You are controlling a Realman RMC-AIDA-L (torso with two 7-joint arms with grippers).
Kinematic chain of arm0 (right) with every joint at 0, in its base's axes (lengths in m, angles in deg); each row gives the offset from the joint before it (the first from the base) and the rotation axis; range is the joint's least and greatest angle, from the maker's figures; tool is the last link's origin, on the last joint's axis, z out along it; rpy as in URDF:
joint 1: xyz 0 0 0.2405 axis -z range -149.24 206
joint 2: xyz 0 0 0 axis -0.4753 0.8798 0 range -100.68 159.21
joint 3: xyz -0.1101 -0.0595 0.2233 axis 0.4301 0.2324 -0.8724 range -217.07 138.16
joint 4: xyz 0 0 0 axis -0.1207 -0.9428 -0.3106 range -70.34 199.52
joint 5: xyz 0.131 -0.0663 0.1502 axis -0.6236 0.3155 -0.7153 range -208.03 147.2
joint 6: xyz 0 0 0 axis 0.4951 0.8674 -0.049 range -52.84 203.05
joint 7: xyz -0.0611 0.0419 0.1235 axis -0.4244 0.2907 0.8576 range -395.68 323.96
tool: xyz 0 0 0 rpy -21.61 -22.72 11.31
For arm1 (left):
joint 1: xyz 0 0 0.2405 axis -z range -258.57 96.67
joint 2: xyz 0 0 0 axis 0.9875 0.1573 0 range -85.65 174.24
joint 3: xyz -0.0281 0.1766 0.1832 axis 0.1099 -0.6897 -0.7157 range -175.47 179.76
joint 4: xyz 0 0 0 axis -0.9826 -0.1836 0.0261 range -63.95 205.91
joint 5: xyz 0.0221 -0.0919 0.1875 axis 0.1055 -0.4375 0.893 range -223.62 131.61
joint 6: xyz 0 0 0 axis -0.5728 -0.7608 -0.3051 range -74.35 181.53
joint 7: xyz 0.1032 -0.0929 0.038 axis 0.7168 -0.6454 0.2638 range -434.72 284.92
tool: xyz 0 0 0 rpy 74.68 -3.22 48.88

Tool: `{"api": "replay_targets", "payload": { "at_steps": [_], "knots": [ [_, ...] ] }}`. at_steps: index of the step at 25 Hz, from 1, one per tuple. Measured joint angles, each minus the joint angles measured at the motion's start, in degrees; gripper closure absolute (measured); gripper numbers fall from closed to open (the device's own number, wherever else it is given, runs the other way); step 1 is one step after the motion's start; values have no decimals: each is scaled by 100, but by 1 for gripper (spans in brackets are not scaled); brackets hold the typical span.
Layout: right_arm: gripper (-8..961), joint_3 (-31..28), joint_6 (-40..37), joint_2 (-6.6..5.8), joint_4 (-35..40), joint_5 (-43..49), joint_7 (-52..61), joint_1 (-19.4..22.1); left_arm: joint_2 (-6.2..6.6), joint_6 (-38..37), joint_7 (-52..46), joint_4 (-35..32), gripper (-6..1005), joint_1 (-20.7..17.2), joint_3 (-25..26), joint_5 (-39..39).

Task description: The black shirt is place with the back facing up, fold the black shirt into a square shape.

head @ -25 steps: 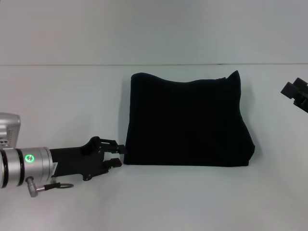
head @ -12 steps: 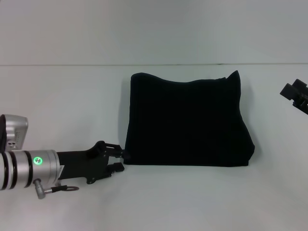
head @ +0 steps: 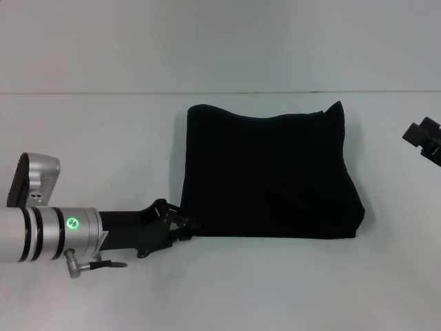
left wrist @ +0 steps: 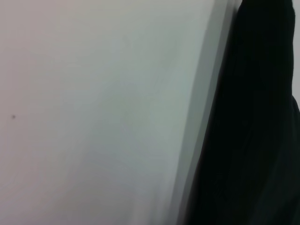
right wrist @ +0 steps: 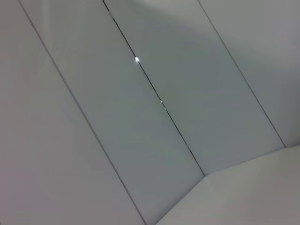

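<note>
Head view gives me the black shirt (head: 269, 172) lying on the white table (head: 89, 145), already folded into a compact, roughly square block, a little wider along its near edge than its far one, with one small peak of cloth sticking up at the far right corner. No lettering shows on the upper face. My left gripper (head: 185, 225) reaches in low from the left, arm slanting down to the tabletop, and its fingertips sit right at the shirt's near left corner, touching or slipped just under the hem; black on black, I cannot tell whether the jaws are apart or pinching the cloth. On the arm's silver wrist (head: 58, 232) a green indicator light (head: 71, 223) glows. My right gripper (head: 426, 138) hangs at the far right edge, well apart from the shirt, only partly in view, and I cannot tell how its jaws stand either. From the left wrist camera, the shirt (left wrist: 253, 122) fills one side as a dark mass against the pale table (left wrist: 93, 112). From the right wrist camera I see only pale panels with thin seams (right wrist: 154, 93).
</note>
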Motion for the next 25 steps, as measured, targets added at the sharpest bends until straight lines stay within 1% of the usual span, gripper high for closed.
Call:
{"api": "replay_targets", "payload": {
  "at_steps": [1, 7, 12, 15, 19, 22, 25],
  "knots": [
    [167, 0, -1, -4, -13, -8, 5, 3, -8, -1, 1, -12, 602, -7, -1, -7],
    [167, 0, -5, -9, -33, -12, 17, 6, -11, -40, 31, -18, 775, -23, -2, -6],
    [167, 0, -5, -9, -34, -16, 19, 2, -9, -195, 274, -21, 968, -30, 12, -6],
    [167, 0, -5, -8, -34, -19, 23, 0, 10, -407, 472, -75, 974, -100, 57, -9],
    [167, -8, -3, -8, -34, -27, 29, -2, -17, -799, 436, -433, 980, -476, 92, -29],
    [167, -9, 24, 0, -34, -31, 31, -16, -23, -997, 406, -583, 979, -712, 183, -48],
    [167, -9, 49, 7, -34, -32, 31, -52, -17, -1190, 486, -612, 976, -801, 273, -42]
  ]
}}
